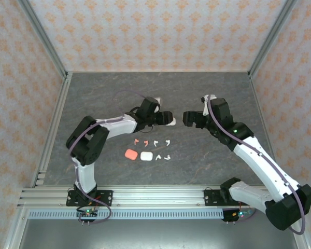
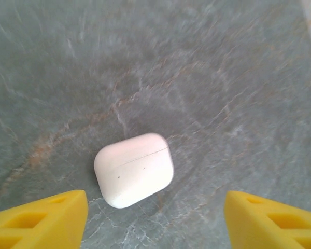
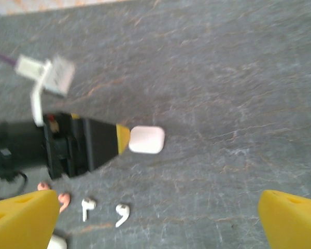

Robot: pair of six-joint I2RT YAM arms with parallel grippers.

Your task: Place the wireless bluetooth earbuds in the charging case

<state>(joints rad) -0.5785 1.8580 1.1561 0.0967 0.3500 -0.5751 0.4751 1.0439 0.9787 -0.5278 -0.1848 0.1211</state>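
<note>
We see the white charging case (image 2: 133, 169) lying flat on the grey marbled counter (image 2: 223, 78), its lid closed along the seam. The left jaws stand spread, their yellow fingertips (image 2: 39, 218) on either side of the case and clear of it, so they grasp nothing. From above, this case sits just past the tips of the left jaws, near the middle of the counter. The right jaws face it from the opposite side, close but apart. The right jaws are also wide open and hold nothing. In the right wrist view their fingertips sit at the two lower corners with two white earbuds on the counter between them.

Nearer the arm bases, the earbuds lie loose on the counter. Two coral-red earbuds (image 1: 137, 140) and two white earbuds (image 1: 156, 142) form a short row. Nearer still, a coral case (image 1: 130, 154) and a second white case (image 1: 145, 155) sit side by side, with two more white earbuds just to their right.
</note>
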